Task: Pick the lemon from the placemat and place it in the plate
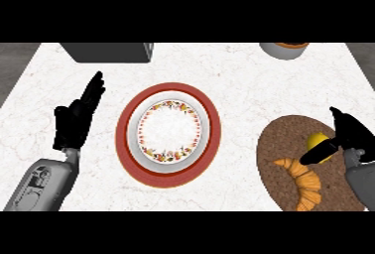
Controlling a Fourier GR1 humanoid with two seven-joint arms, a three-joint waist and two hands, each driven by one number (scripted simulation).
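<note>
The yellow lemon lies on the round brown placemat at the right. My right hand comes in from the right edge beside it, open; its fingers reach past the lemon's far right side and its thumb lies across the near side, hiding part of the fruit. The plate, red-rimmed with a flowered white centre, stands in the middle with nothing on it. My left hand rests open at the left, fingers pointing up.
A croissant lies on the placemat just in front of the lemon. A dark grey box stands at the back left and a pale round container at the back right.
</note>
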